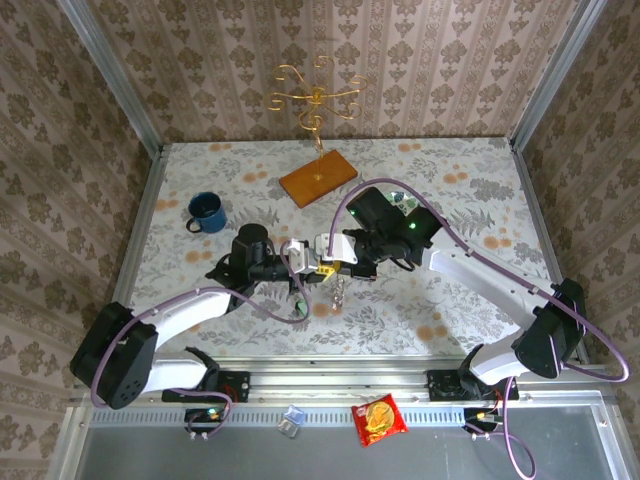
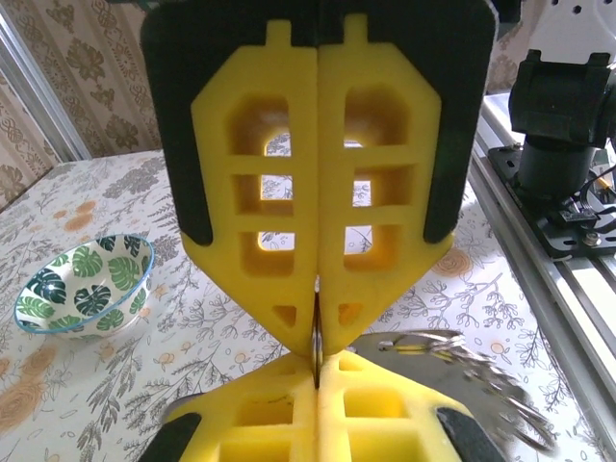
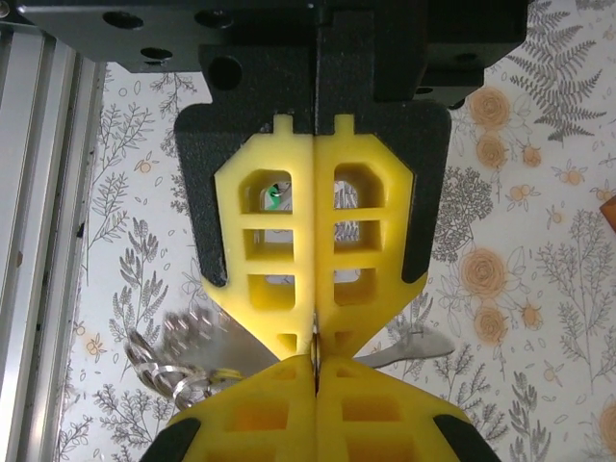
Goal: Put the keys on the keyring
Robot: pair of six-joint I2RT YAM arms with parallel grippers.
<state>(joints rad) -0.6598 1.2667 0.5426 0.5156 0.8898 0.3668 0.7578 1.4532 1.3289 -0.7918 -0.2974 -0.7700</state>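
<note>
My two grippers meet tip to tip over the middle of the table. The left gripper (image 1: pixel 322 266) (image 2: pixel 317 346) is shut, its yellow fingers (image 2: pixel 260 241) pinching a thin metal edge. The right gripper (image 1: pixel 335 256) (image 3: pixel 315 351) is shut on the same thin piece from the opposite side. That piece belongs to the keyring (image 3: pixel 173 358): silver coiled rings (image 2: pixel 472 371) hang off a flat grey metal tab (image 3: pixel 414 346), and the bunch (image 1: pixel 336 292) dangles below the grippers. The keys are mostly hidden under the left arm's wrist; a small green bit (image 1: pixel 399 205) (image 3: pixel 277 195) shows there.
A blue mug (image 1: pixel 206 212) stands at the left. A gold hook stand (image 1: pixel 315 98) rises from a wooden base (image 1: pixel 318 181) at the back. A leaf-patterned bowl (image 2: pixel 85 286) sits on the floral tablecloth. A red snack packet (image 1: pixel 379 418) lies on the front rail.
</note>
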